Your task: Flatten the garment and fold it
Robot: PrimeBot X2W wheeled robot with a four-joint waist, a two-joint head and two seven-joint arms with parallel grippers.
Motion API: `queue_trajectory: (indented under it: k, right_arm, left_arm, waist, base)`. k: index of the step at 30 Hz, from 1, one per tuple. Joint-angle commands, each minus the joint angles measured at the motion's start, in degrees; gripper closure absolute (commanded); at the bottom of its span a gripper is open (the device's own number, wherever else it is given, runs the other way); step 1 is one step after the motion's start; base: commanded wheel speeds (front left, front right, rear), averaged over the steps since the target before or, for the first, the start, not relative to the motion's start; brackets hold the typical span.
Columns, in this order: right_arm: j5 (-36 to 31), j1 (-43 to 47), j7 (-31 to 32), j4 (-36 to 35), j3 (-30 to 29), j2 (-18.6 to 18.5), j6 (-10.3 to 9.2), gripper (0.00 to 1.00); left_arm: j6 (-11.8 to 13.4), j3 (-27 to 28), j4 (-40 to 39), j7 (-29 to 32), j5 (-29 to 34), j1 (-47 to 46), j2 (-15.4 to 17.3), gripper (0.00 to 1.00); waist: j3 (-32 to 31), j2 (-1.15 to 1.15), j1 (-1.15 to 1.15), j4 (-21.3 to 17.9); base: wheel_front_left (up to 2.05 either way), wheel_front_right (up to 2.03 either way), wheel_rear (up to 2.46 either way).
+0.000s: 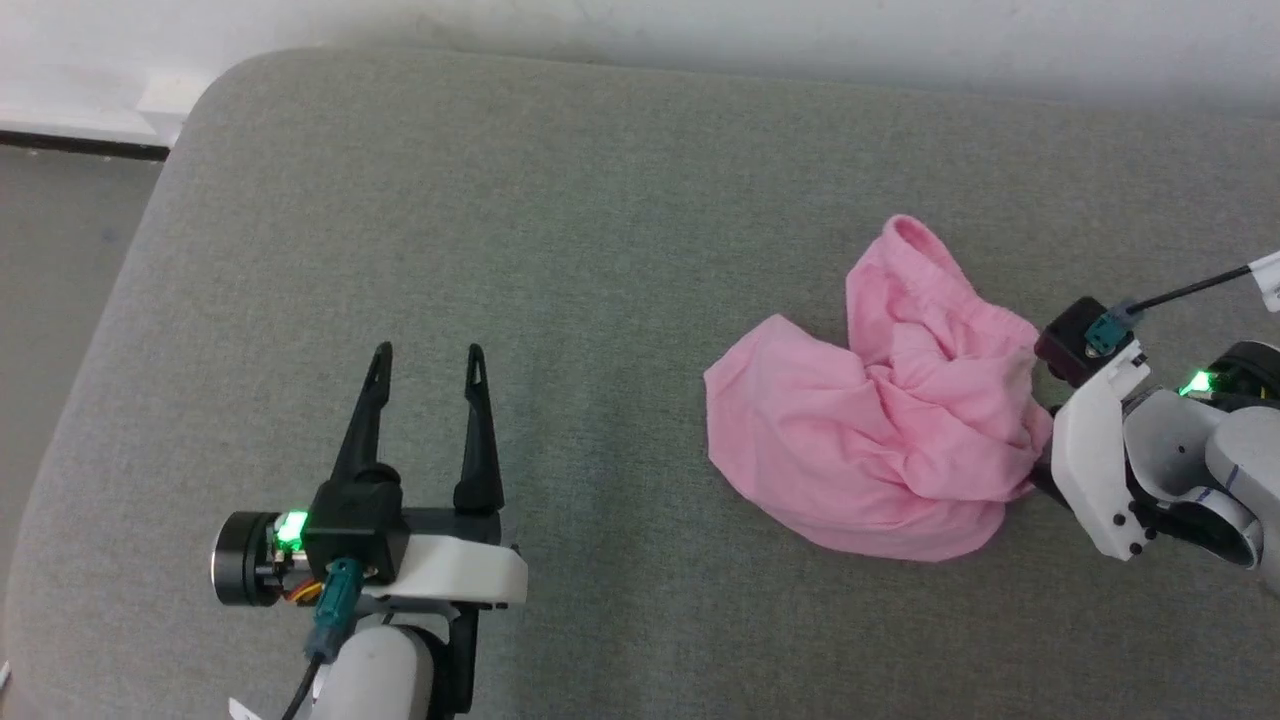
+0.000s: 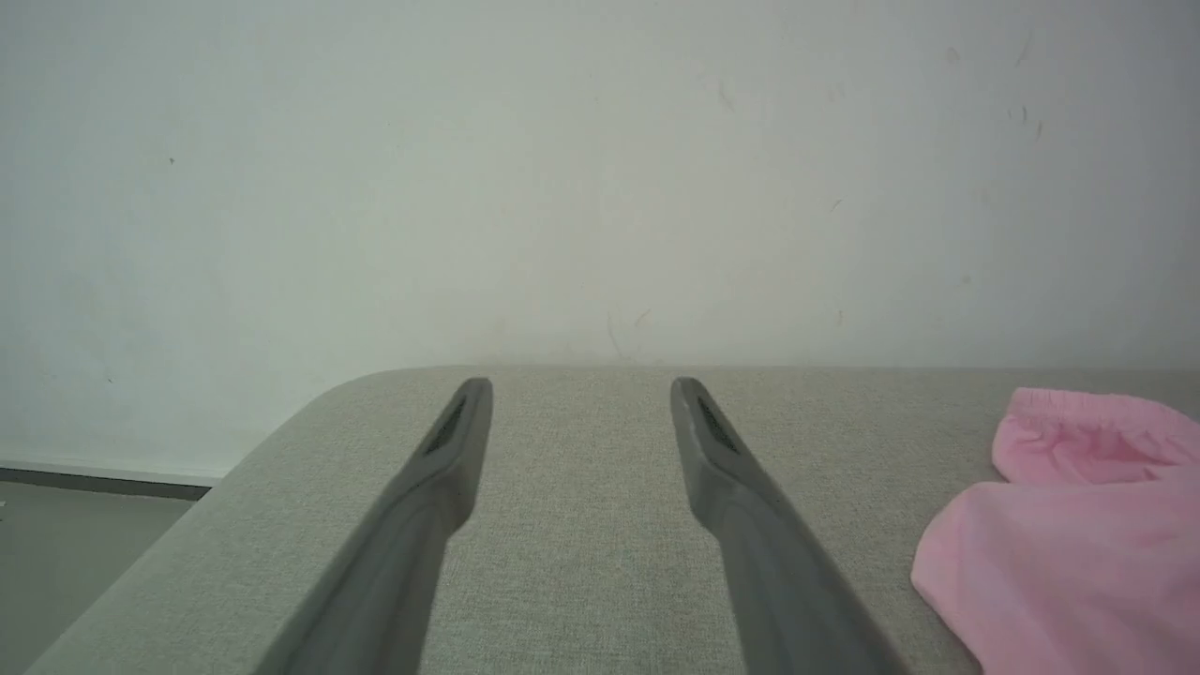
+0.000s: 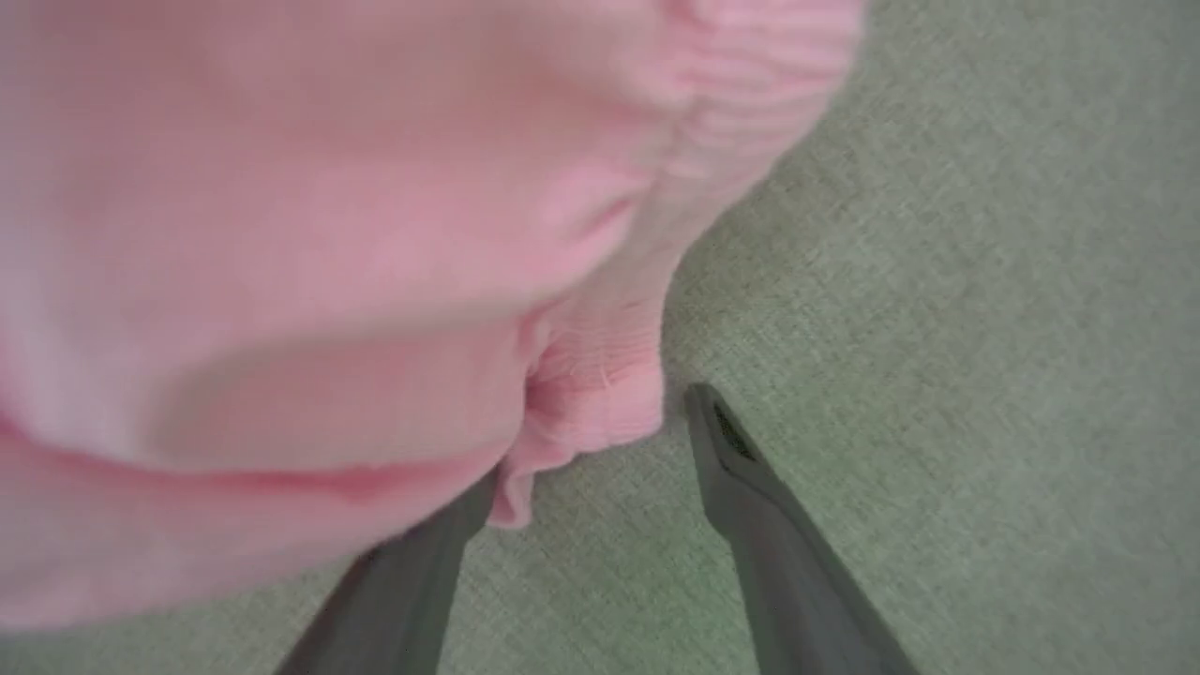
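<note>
The garment is a crumpled light-pink heap on the right half of the grey cushion, its gathered waistband sticking up at the back. My right gripper is open at the heap's right edge. A fold of the ribbed band lies between its fingers, and the left finger runs under the fabric. In the head view its white wrist touches the heap's right side, with the fingers hidden behind the cloth. My left gripper is open over bare cushion well to the garment's left. The left wrist view shows that gripper holding nothing, the garment off to its right.
The grey cushion has a rounded far-left corner, with floor beyond its left edge. A white wall stands right behind it. A black cable runs off the right wrist.
</note>
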Motion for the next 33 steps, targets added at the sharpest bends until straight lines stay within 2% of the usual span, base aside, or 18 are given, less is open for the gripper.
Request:
queue_trajectory:
  k: [1, 5, 6, 7, 12, 17, 21, 25, 28, 33]
  right_arm:
    - [1.0, 0.2, -0.2, 0.7, 1.4, 0.8, -0.02, 0.0]
    - [3.4, 0.1, -1.7, 1.9, 4.8, 1.3, -0.02, 0.0]
    - [3.8, -0.1, -2.4, 2.0, 5.2, 1.2, -0.02, 0.6]
    - [3.9, -0.4, -3.3, 1.8, 5.7, 1.2, -0.02, 1.0]
    - [3.2, -2.6, -11.7, -0.3, 6.5, -1.2, -0.02, 1.0]
    - [7.0, -1.2, -22.8, -5.6, 1.2, -6.0, -0.02, 1.0]
    - [8.8, 4.5, -27.4, -11.8, -2.8, -11.6, -0.02, 1.0]
    - [10.0, 14.7, -29.3, -13.3, -6.0, -15.4, -0.02, 1.0]
    - [9.4, 23.0, -29.8, -9.8, -7.8, -15.4, -0.02, 1.0]
    - [9.5, 33.6, -30.9, -1.4, -11.3, -9.4, -0.02, 1.0]
  left_arm:
    - [0.2, 0.0, 0.0, -0.3, -0.2, -0.6, -0.2, 0.0]
    - [0.4, 0.6, 0.1, -0.3, -0.2, -0.2, -0.3, 0.0]
    - [0.4, 0.8, 0.2, -0.3, -0.1, 0.1, -0.3, 0.0]
    - [0.4, 1.1, 0.3, -0.3, -0.1, 0.3, -0.3, 0.0]
    - [-0.1, 1.8, 0.8, -0.3, 0.4, 1.3, -0.3, 0.0]
    - [-0.2, 2.6, 1.0, -0.3, 0.5, 3.2, -0.3, 0.0]
    - [-0.6, 3.1, 0.9, -0.3, 0.6, 4.5, -0.2, 0.0]
    - [-0.9, 3.3, 0.7, -0.3, 0.9, 5.1, -0.2, 0.0]
    - [-1.2, 3.3, 0.7, -0.3, 1.0, 5.2, -0.2, 0.0]
    - [-1.6, 3.4, 1.0, -0.3, 1.2, 4.8, -0.1, 0.0]
  waist:
    - [1.7, 0.0, 0.0, 1.8]
    - [1.4, 0.0, 0.0, 1.4]
    - [1.1, 0.0, 0.0, 1.0]
    - [0.8, 0.0, 0.0, 0.5]
    - [-1.8, 0.0, 0.0, -1.8]
    - [-4.9, 0.0, 0.0, -4.1]
    - [-6.3, 0.0, 0.0, -6.1]
    - [-6.6, 0.0, 0.0, -7.5]
    - [-6.5, 0.0, 0.0, -8.1]
    - [-6.3, 0.0, 0.0, -8.4]
  base:
    - [0.0, 0.0, 0.0]
    - [0.0, 0.0, 0.0]
    - [0.0, 0.0, 0.0]
    - [0.0, 0.0, 0.0]
    - [0.0, 0.0, 0.0]
    - [0.0, 0.0, 0.0]
    - [0.0, 0.0, 0.0]
    - [0.0, 0.0, 0.0]
    - [0.0, 0.0, 0.0]
    - [0.0, 0.0, 0.0]
